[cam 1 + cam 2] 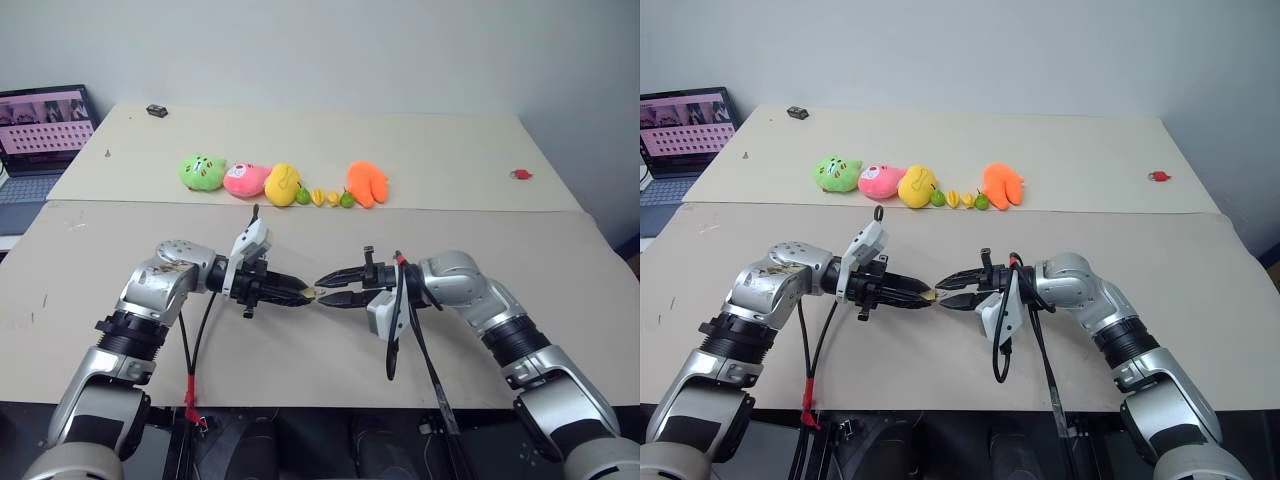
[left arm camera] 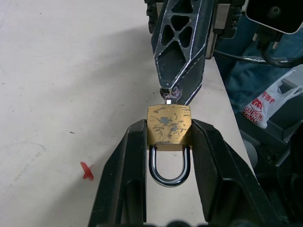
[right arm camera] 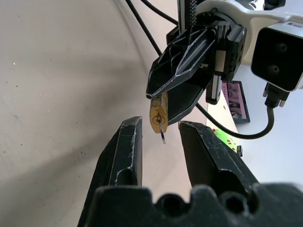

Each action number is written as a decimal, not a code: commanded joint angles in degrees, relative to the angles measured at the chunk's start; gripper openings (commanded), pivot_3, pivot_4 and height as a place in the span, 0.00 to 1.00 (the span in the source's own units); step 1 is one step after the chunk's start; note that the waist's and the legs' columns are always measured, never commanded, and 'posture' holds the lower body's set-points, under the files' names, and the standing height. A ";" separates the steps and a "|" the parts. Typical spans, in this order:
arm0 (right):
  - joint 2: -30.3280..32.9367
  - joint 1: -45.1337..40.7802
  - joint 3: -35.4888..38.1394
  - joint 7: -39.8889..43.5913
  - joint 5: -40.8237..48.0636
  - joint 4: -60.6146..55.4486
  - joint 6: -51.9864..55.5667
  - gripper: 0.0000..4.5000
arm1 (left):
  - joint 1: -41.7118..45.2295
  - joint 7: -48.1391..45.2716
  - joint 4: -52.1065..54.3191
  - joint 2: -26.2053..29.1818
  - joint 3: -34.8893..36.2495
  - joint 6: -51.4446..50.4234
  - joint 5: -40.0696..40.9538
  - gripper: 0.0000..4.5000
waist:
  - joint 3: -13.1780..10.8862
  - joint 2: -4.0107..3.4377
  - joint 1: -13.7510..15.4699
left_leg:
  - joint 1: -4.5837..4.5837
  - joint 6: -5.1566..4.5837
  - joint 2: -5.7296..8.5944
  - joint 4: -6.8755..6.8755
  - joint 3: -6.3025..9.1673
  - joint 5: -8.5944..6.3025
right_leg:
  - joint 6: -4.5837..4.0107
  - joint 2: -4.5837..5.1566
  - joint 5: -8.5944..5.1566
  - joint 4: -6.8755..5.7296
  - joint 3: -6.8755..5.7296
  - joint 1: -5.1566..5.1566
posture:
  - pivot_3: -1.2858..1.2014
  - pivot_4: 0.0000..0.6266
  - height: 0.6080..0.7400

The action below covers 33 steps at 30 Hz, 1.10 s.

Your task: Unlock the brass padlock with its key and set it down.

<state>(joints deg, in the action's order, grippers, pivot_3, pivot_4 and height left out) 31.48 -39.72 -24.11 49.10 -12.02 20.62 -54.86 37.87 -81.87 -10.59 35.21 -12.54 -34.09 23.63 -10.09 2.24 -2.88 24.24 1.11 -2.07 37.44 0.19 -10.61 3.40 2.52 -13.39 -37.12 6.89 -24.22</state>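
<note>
Left fingers [image 2: 137,165] clamp the brass padlock [image 2: 168,124], scuffed body forward, silvery shackle tucked between them. The key [image 3: 162,133] sits in its keyhole, mostly hidden. Right fingers [image 3: 129,146] stand apart around it, above the tabletop [image 1: 560,260].

Two silver robot arms with black two-fingered grippers reach inward above a table, tips nearly meeting, both angled slightly downward. The left gripper [image 1: 300,293] points toward the robot's right, its fingers [image 2: 130,156] clamped on the sides of a small yellow-gold brass padlock [image 2: 168,125]. The right gripper [image 1: 328,281] points left, fingers slightly parted at the padlock's base.
</note>
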 commanded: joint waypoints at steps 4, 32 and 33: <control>0.13 -1.65 0.76 -1.03 1.49 -0.41 -1.30 0.37 | 0.21 0.06 3.09 0.58 1.26 -0.61 1.03 0.18 | 0.00 0.00 0.02 | 0.01 0.00 0.00 0.00 0.00 0.00 | 0.00 0.00 0.00 0.00 0.00 0.00 | 0.52 0.24 0.83; 2.28 -0.47 0.55 0.86 5.30 -4.37 0.01 0.37 | -0.97 1.35 4.09 0.42 1.27 -1.55 1.94 0.18 | -0.01 0.01 -0.05 | 0.03 0.00 0.01 0.01 0.00 0.00 | 0.00 0.01 0.00 0.01 0.00 0.00 | 0.52 0.24 0.83; 2.24 -0.44 0.58 0.85 5.24 -4.37 0.06 0.37 | -0.88 1.37 4.00 0.36 1.24 -1.57 1.92 0.18 | -0.01 0.01 -0.04 | 0.04 0.00 0.02 0.04 -0.01 0.00 | 0.00 0.04 0.00 0.01 0.01 0.01 | 0.52 0.24 0.83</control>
<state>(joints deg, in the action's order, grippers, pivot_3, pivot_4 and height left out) 33.55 -39.81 -24.33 50.11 -8.68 18.30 -55.13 36.02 -80.45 -8.25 35.54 -12.20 -35.38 24.81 -10.10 2.25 -2.92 24.28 1.11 -2.05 37.50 0.18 -10.61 3.40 2.56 -13.39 -37.13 6.90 -24.21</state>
